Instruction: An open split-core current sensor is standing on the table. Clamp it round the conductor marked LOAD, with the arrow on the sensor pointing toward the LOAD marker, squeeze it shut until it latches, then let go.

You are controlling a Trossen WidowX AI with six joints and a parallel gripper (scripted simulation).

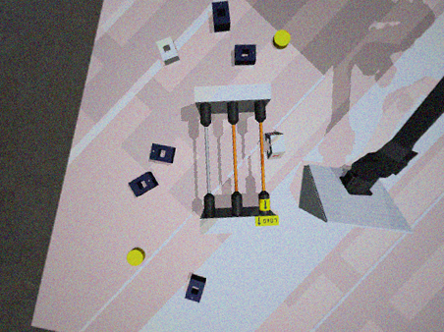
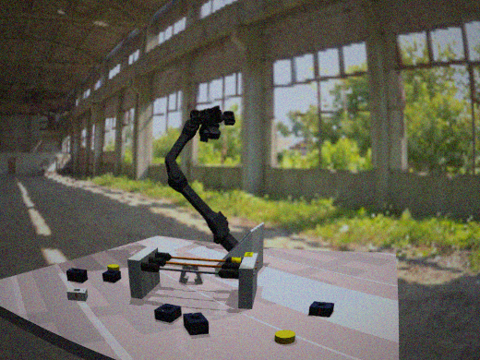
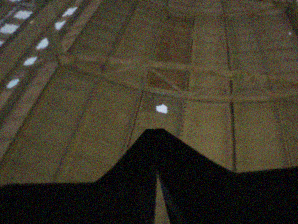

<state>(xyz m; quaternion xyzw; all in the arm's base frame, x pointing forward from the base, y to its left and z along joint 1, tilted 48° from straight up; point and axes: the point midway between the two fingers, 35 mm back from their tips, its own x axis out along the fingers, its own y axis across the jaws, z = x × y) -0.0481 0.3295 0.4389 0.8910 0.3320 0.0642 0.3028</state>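
Observation:
The open split-core sensor (image 1: 277,151) (image 2: 198,278) stands on the table beside the LOAD conductor (image 1: 263,166) (image 2: 198,258), not around it. Its jaws are spread upward in the exterior view. Its arrow is too small to read. The LOAD conductor is the outer orange one, nearest the arm base, with a yellow arrow tag (image 1: 264,204) (image 2: 236,260) and the LOAD marker (image 1: 273,220) (image 2: 249,254) at one end. My gripper (image 3: 154,137) is shut and empty, with its fingertips together. It is raised high above the table, far from the sensor, and out of frame in the top view.
Another orange conductor (image 1: 235,158) and a grey one (image 1: 207,159) run parallel between two upright end blocks (image 1: 232,93) (image 2: 247,286). A slanted grey panel (image 1: 370,213) is by the arm base. Several dark blocks (image 1: 244,55), a white block (image 1: 166,46) and two yellow discs (image 1: 282,38) (image 2: 284,336) lie around.

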